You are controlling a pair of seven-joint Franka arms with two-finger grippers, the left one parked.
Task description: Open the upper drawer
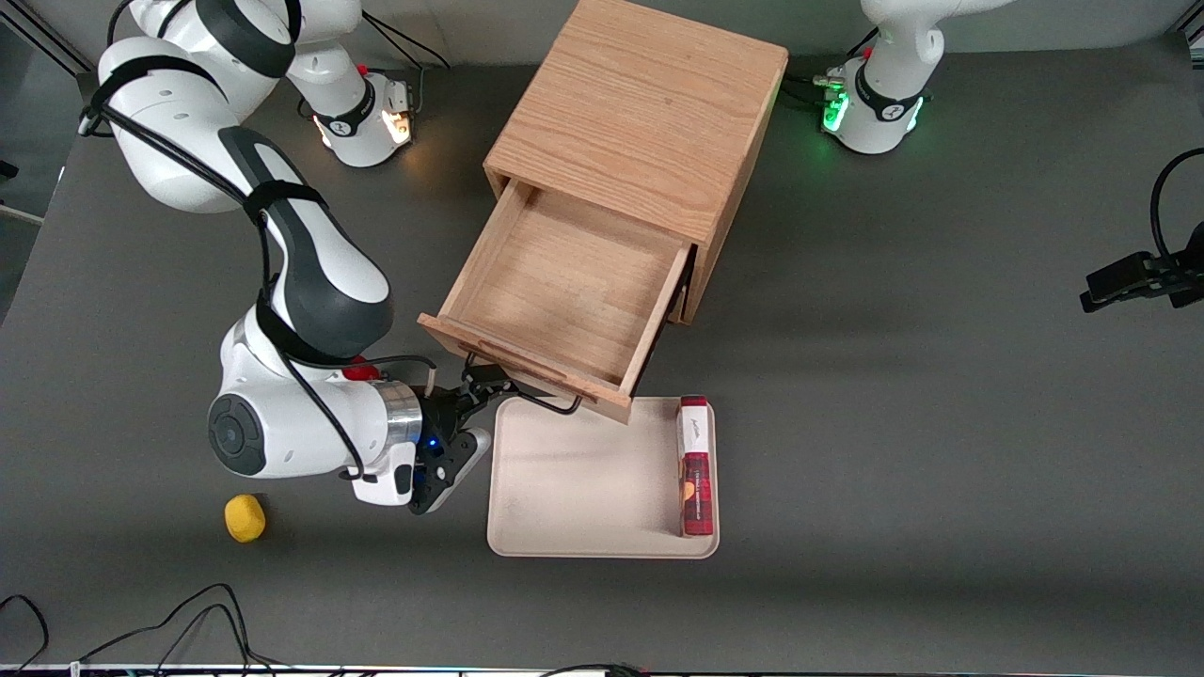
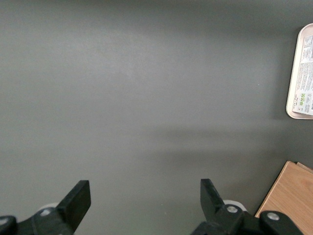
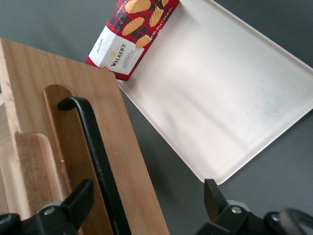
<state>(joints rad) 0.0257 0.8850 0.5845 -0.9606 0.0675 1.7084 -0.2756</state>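
Note:
The upper drawer (image 1: pixel 564 282) stands pulled far out of the light oak cabinet (image 1: pixel 640 113), and its wooden inside is bare. Its black wire handle (image 1: pixel 527 387) is on the front, facing the front camera. The lower drawer is hidden beneath it. My right gripper (image 1: pixel 478 414) is at the handle's end toward the working arm. In the right wrist view the gripper (image 3: pixel 146 192) is open wide. The handle (image 3: pixel 95 147) and the drawer front (image 3: pixel 132 171) lie between the fingers, with no finger touching the handle.
A beige tray (image 1: pixel 583 489) lies just in front of the open drawer, nearer the front camera, with a red cookie box (image 1: pixel 696 465) along one edge; both show in the right wrist view, tray (image 3: pixel 220 88) and box (image 3: pixel 132 29). A yellow object (image 1: pixel 245 517) lies near the arm.

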